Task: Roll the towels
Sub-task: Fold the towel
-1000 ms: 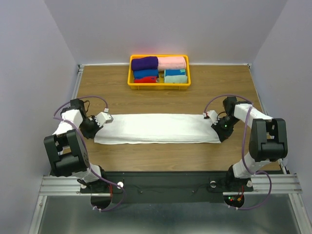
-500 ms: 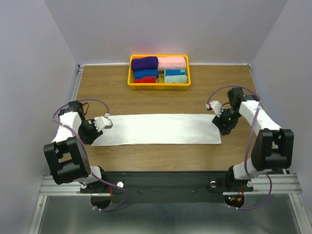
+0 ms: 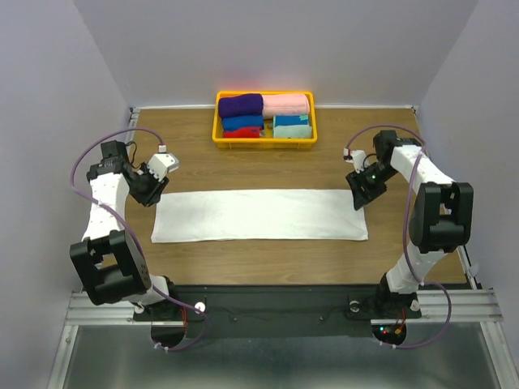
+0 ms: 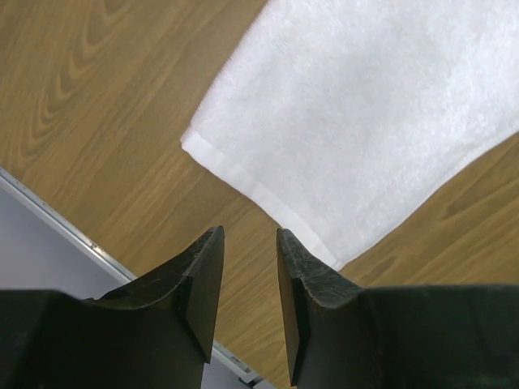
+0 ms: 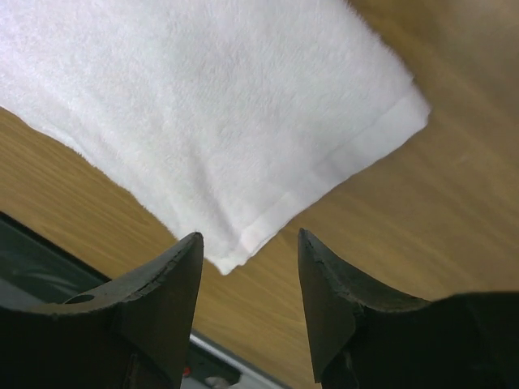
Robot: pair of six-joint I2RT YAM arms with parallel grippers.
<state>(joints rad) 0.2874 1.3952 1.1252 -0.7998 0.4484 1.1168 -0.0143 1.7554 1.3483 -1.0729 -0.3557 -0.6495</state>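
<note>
Overhead and wrist views of the two-arm station. A long rectangular white terry towel lies spread flat on the wooden table, its long axis running left to right across the near-middle of the surface, between the two arms.

The left gripper hangs above the table just beyond the towel's left end. In its wrist view the left gripper shows its dark jaws parted by a narrow gap with only bare wood between them, so it is released and empty; a hemmed corner of the towel lies ahead of the fingertips, apart from them.

The right gripper hangs by the towel's far right corner. In its wrist view the right gripper has its jaws spread wider, nothing grasped, with the towel's hemmed short edge below them.

At the far edge of the table stands a yellow plastic basket, well apart from the flat towel. It holds a deep purple rolled towel at its far left, beside other rolled towels in pink, blue, red and teal.
</note>
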